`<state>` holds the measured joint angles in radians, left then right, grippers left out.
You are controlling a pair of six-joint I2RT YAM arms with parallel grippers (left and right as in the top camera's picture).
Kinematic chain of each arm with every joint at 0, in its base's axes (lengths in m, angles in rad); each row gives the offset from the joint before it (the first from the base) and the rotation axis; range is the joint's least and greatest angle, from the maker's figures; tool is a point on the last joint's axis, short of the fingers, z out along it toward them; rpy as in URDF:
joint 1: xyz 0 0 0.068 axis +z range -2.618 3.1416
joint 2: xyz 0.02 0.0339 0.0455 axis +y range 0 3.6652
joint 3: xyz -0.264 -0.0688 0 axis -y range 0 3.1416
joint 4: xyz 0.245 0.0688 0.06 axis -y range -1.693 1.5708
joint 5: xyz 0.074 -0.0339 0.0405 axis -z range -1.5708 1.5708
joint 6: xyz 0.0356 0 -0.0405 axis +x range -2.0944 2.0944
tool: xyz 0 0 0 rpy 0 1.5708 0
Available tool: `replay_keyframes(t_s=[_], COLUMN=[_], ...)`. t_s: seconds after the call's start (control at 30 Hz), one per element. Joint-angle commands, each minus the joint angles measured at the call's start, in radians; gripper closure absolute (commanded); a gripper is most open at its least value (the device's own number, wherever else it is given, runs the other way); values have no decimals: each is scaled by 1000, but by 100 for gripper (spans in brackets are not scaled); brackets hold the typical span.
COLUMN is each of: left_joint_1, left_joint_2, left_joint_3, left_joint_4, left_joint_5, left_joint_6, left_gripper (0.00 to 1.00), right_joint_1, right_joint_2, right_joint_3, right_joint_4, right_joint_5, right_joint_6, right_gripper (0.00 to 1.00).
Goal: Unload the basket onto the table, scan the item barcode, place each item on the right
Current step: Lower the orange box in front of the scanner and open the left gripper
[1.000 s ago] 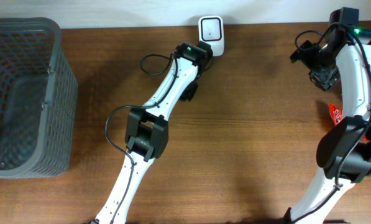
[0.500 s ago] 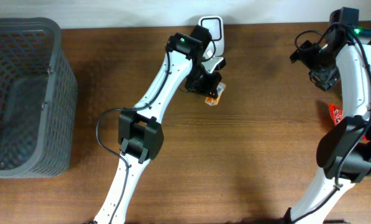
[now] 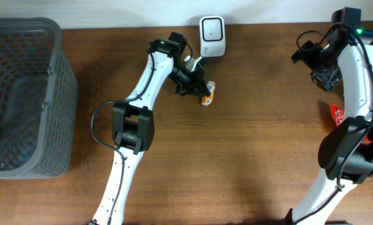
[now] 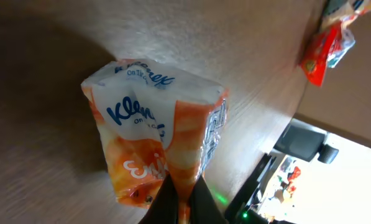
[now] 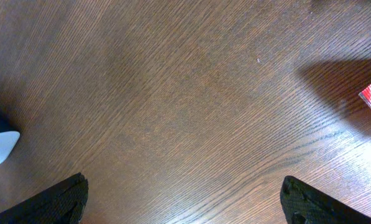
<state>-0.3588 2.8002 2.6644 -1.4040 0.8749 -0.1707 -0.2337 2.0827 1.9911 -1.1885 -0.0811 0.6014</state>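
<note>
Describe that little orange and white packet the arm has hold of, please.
The packet is a small, soft pack of tissues wrapped in glossy plastic film. One end is white with blue Kleenex lettering and the other is orange with a pale pattern. Fine dark print runs along one side edge, too small to read. The left gripper is shut on the film at the orange end. The pack sits tilted over the wooden table, close in front of the white scanner. Whether it touches the table cannot be told.

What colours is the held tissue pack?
The tissue pack is white and orange with blue lettering, clearest in the left wrist view.
</note>
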Motion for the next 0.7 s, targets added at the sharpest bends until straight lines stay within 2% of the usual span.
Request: replay_keyframes(t_s=[0.0, 0.13, 0.17, 0.27, 0.4, 0.5, 0.67], left_joint_1=[27, 36, 36, 36, 50, 65, 71], left_joint_2=[16, 17, 17, 17, 14, 2, -7], left_joint_3=[-1, -1, -1, -1, 1, 16, 212], left_joint_4=[-3, -3, -6, -26, -33, -55, -145], left_joint_5=[-41, -106, -139, -262, -269, -269, -270], left_joint_6=[0, 1, 0, 0, 0, 0, 7], left_gripper=[93, 86, 76, 76, 72, 73, 69], right_joint_1=[4, 4, 4, 4, 4, 4, 4], right_joint_2=[8, 8, 8, 8, 8, 8, 8], right_joint_3=[-8, -8, -8, -8, -8, -8, -8], right_joint_4=[0, -1, 0, 0, 0, 0, -1], right_joint_5=[-5, -5, -5, -5, -5, -5, -5], right_joint_6=[-2, -2, -2, -2, -2, -2, -2], right_gripper=[1, 1, 1, 1, 1, 1, 1])
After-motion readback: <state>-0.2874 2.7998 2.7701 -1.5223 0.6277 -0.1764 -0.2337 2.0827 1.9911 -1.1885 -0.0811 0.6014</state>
